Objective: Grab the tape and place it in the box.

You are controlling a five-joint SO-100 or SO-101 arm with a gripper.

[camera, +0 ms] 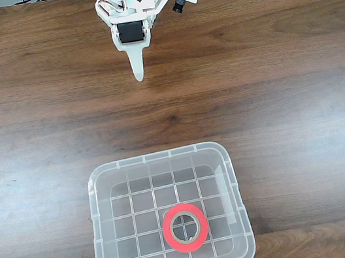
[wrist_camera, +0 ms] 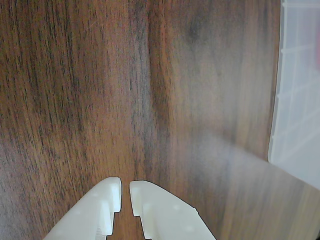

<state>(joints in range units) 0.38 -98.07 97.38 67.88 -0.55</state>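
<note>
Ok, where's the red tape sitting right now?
In the fixed view the tape lies flat on the floor of the box, right of centre and towards the bottom edge, well away from the gripper at the top.

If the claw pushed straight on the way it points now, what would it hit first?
Most likely the bare wooden table. In the wrist view the claw, nearly shut and empty, aims at open wood, with the box off to the right. Depth is unclear, so the contact spot is uncertain.
</note>
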